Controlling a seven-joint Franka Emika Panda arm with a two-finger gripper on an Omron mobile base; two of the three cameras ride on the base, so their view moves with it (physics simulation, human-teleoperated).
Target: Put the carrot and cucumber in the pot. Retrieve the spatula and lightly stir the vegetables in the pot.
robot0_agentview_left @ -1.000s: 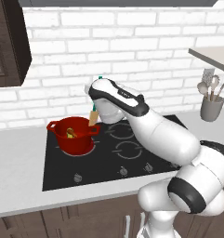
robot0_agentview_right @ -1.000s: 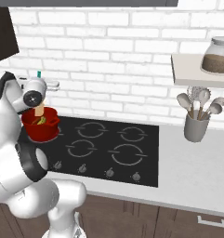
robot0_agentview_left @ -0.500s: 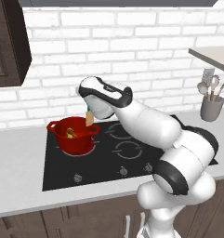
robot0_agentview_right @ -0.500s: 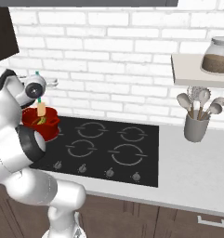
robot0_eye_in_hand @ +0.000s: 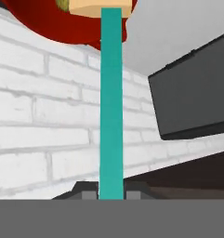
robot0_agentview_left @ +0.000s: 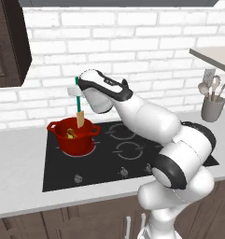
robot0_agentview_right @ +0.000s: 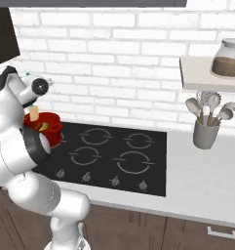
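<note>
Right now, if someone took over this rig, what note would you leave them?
Gripper: shut on the spatula, gripping its teal handle, pale flat end hanging down over the pot.
Pot: on the hob's rear left burner.
Inside it: an orange piece, likely the carrot, and a yellow-green piece, likely the cucumber.
Done: both vegetables seem to be in the pot and the spatula is fetched.
Left: lower the flat end into the pot and stir lightly.
</note>
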